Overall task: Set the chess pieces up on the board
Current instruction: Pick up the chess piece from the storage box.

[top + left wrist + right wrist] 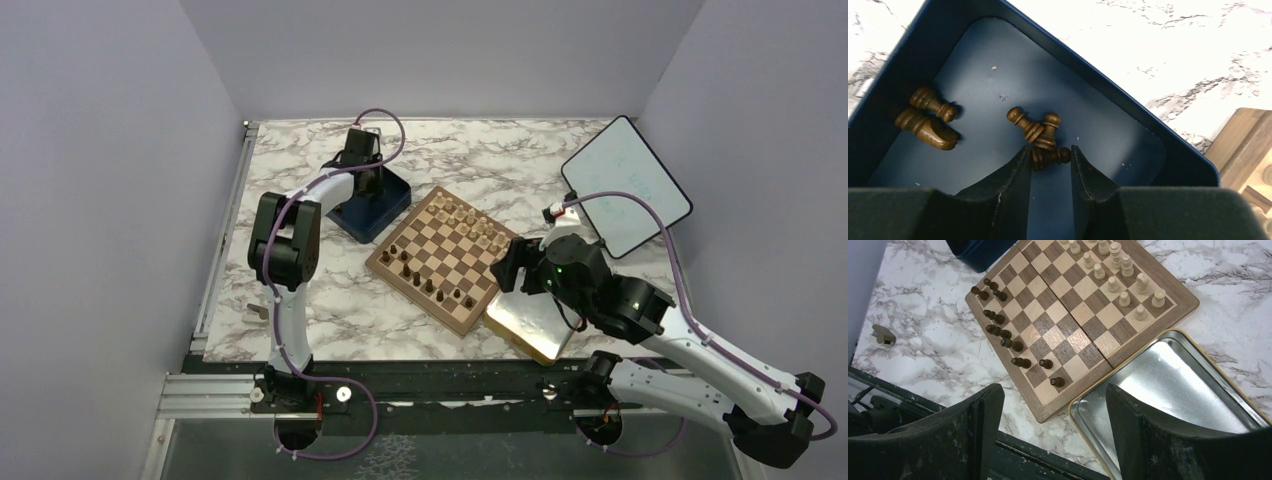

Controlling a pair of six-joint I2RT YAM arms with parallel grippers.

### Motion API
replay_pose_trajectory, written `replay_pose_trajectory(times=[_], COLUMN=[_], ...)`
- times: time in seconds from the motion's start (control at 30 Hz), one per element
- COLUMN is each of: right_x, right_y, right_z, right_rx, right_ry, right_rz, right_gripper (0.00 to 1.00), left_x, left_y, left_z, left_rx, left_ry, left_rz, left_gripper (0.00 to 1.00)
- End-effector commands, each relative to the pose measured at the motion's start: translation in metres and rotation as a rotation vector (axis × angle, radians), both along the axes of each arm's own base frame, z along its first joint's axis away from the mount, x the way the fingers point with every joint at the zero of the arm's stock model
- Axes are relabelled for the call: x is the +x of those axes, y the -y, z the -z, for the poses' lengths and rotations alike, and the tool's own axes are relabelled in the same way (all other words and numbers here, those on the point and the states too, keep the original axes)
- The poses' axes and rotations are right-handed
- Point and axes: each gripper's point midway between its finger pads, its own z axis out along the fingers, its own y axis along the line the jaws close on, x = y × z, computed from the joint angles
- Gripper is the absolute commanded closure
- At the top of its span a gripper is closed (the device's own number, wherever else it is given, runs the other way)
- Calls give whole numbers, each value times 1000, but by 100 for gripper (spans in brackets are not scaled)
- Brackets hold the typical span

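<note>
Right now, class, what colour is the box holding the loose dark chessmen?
Dark blue: the box shows best in the left wrist view.

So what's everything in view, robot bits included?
table: one, white marble
board: one, tan-brown checks, centre
dark chess pieces: about ten, brown, board's left edge
loose dark pieces: five, brown, lying in box
pale pieces: about twelve, beige, board's right edge
box: one, dark blue, left of board
tray: one, silver, right of board
whiteboard: one, white, far right
small object: one, grey, near left
left gripper: black, in box, gripping one loose piece
right gripper: black, open, near tray
</note>
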Motion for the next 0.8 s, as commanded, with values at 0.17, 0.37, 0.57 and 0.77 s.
replay_pose_trajectory(times=[0.17, 0.37, 0.57, 0.77], right_x=[3, 4, 8, 18], right_y=[-14, -17, -23, -37], right_z=[-7, -8, -6, -11], right_rx=[80, 96, 118, 131], right_ry=[15, 16, 23, 45], right_rz=[-7, -9, -5, -18], right_gripper=[20, 20, 20, 20], left_x=[-8, -13, -27, -54], left_y=[2, -4, 0, 21], left_z=[-49, -59, -82, -107], left_rx=[1, 11, -71, -289], left_ry=[83, 85, 89, 63], left_rz=[121, 132, 135, 191], left_gripper=[87, 87, 87, 87])
